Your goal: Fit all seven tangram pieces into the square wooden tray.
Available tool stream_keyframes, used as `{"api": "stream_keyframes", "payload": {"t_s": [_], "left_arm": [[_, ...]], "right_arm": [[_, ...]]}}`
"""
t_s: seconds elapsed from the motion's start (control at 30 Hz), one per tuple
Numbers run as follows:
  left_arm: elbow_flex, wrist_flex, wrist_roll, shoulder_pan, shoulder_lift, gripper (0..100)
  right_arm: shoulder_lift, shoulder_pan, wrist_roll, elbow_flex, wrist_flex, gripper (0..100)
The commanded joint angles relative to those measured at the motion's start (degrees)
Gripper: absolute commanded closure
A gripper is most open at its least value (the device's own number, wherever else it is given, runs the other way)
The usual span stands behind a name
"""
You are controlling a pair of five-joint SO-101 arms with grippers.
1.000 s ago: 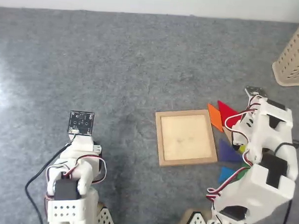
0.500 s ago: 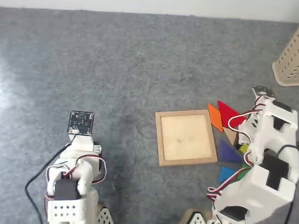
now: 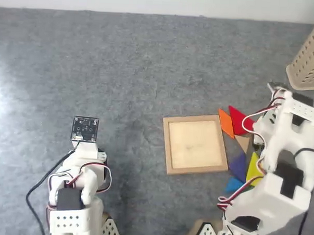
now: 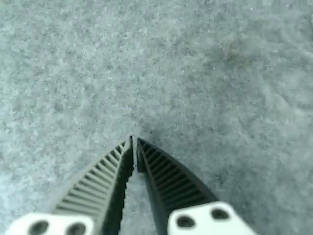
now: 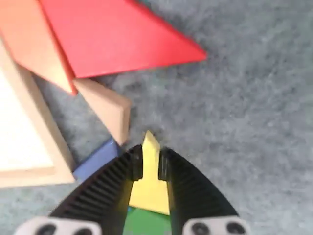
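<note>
The square wooden tray point(image 3: 168, 144) lies mid-table with nothing inside; its corner point(image 5: 29, 142) shows in the right wrist view. Just right of it lie an orange piece point(image 3: 225, 122), a red triangle point(image 3: 239, 119), a tan piece point(image 3: 244, 142), a purple piece point(image 3: 239, 165) and a blue piece point(image 3: 233, 184). My right gripper point(image 5: 149, 152) is shut on a yellow piece point(image 5: 149, 182), which stands on edge point(image 3: 254, 166) beside the purple one. A green piece point(image 5: 146, 224) lies under it. My left gripper point(image 4: 134, 145) is shut over bare carpet, at the lower left of the table.
A cream slatted basket point(image 3: 311, 56) stands at the far right edge. Grey carpet point(image 3: 122, 69) covers the table, with wide free room left of and behind the tray. The left arm point(image 3: 75, 189) sits at the lower left.
The right arm has shifted slightly to the right, still over the pieces beside the tray. The yellow piece now shows tilted up beside the purple one. The left arm has kept still.
</note>
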Motion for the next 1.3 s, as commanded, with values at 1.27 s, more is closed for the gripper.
{"api": "stream_keyframes", "payload": {"t_s": [1.27], "left_arm": [[-0.7,0.3,0.4,-0.1,-1.0,99]], "right_arm": [[-6.9,10.4,17.7,13.5,-15.5,82.2]]}}
